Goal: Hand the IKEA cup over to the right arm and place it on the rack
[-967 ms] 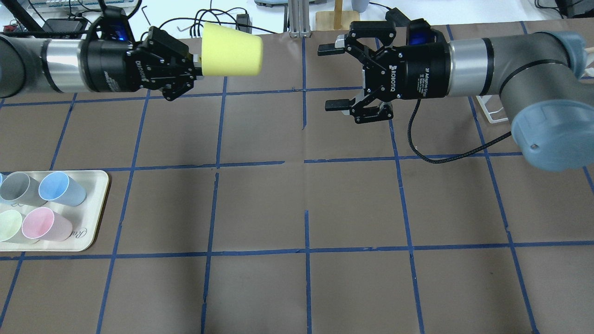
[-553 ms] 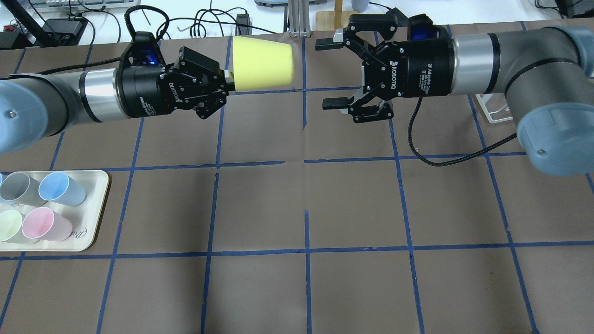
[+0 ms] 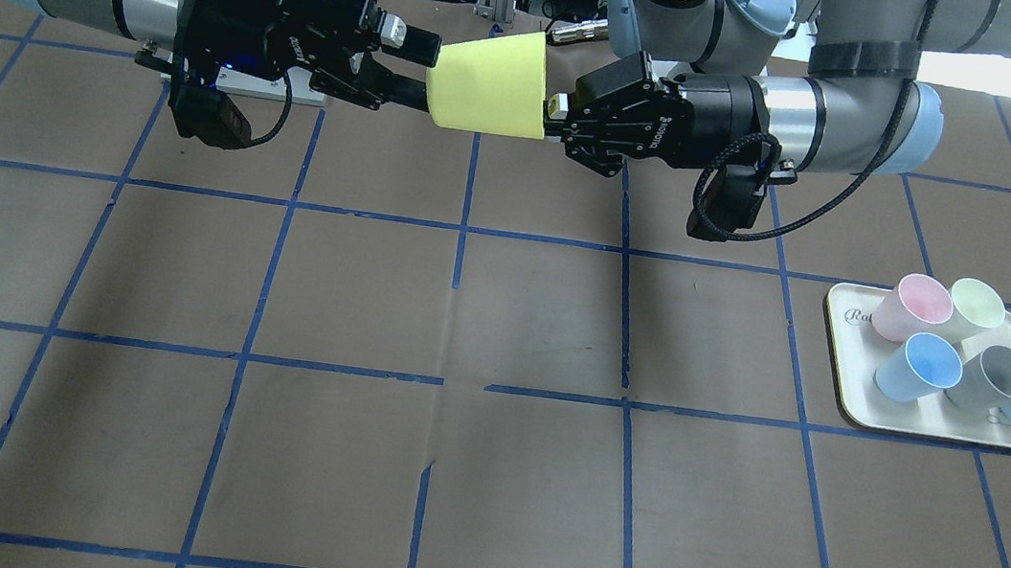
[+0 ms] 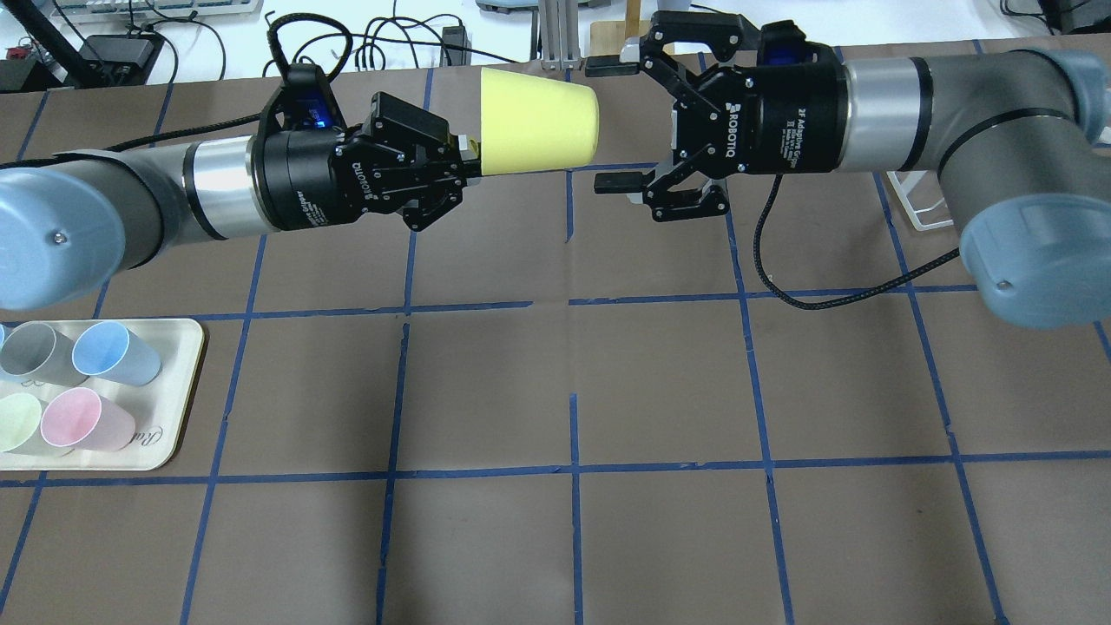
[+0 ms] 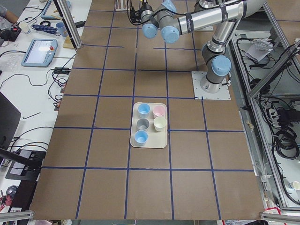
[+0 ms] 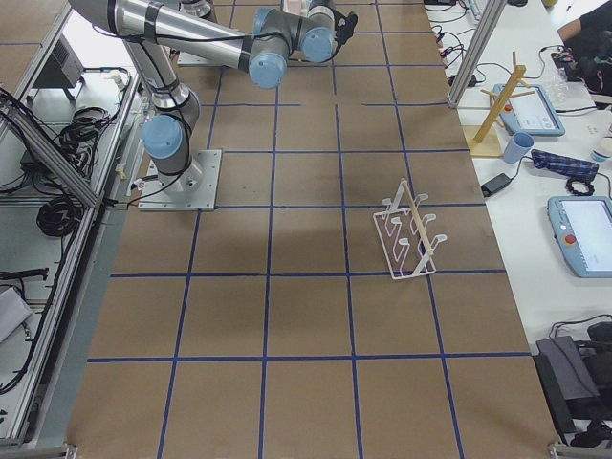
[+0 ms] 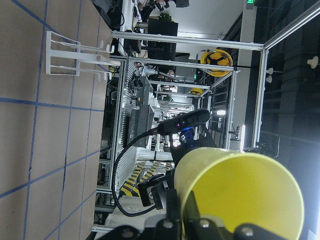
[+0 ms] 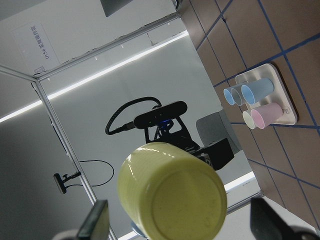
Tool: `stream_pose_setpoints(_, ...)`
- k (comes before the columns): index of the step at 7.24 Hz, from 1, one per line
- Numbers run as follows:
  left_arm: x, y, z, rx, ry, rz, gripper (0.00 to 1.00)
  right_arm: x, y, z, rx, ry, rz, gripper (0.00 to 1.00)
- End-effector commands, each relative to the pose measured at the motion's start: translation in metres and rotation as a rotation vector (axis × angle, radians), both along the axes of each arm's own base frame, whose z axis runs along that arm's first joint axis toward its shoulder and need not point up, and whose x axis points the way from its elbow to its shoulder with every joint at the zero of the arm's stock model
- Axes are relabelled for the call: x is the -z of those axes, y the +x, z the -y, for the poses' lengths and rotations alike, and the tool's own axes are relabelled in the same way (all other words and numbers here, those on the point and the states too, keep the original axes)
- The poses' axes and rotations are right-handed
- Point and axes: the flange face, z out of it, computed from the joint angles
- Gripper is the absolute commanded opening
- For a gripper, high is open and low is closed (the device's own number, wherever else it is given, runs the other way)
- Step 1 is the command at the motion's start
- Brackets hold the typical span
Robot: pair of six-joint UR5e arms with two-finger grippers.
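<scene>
Going left to right in the overhead view. Lower left: tray (image 4: 178, 391) of pastel cups (image 4: 82, 418), not part of this. Upper left of centre: left gripper (image 4: 470, 161) just starting to open on the cup (image 4: 538, 121), pinching just the rim wall, looks like one finger inside and one outside. Held up off the table (image 4: 573, 391), lying sideways along the top edge of the frame, mouth facing left, base pointing right. Right next to that base: right gripper (image 4: 605, 123) spread wide, one finger above the cup and one below in the picture, tips about level with the base. From the right wrist view, sitting centred between the fingers with a gap on either side, so not touching yet. Far right edge: rack (image 4: 908, 208), mostly hidden behind the right arm (image 4: 955, 104).

Handling guess: light, thin plastic, stiff enough but probably flexes if squeezed hard. Smooth and tapered too, so likely to squirt out toward the narrow end. Best to grab across the body a bit past the base, not on the very tip, and clamp gently before letting go on the left.
</scene>
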Motion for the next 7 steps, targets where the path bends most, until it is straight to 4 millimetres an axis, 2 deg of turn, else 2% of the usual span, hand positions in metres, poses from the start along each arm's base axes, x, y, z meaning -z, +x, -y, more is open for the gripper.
stream_pose_setpoints(1,-0.003,-0.001,-0.003,0.004,-0.005,0.002,0.17,-0.001,0.0,0.001,0.004,0.025,0.008,1.0)
stream_pose_setpoints(5,-0.001,-0.002,-0.002,-0.003,-0.018,-0.005,0.17,-0.006,0.001,0.003,0.015,0.058,0.077,0.92)
stream_pose_setpoints(6,0.002,-0.002,-0.004,-0.017,-0.016,-0.019,0.17,-0.001,0.0,0.007,0.017,0.071,0.085,0.87)
stream_pose_setpoints(7,0.003,-0.003,-0.007,-0.017,-0.015,-0.02,0.18,0.007,0.003,0.012,0.009,0.079,0.084,0.88)
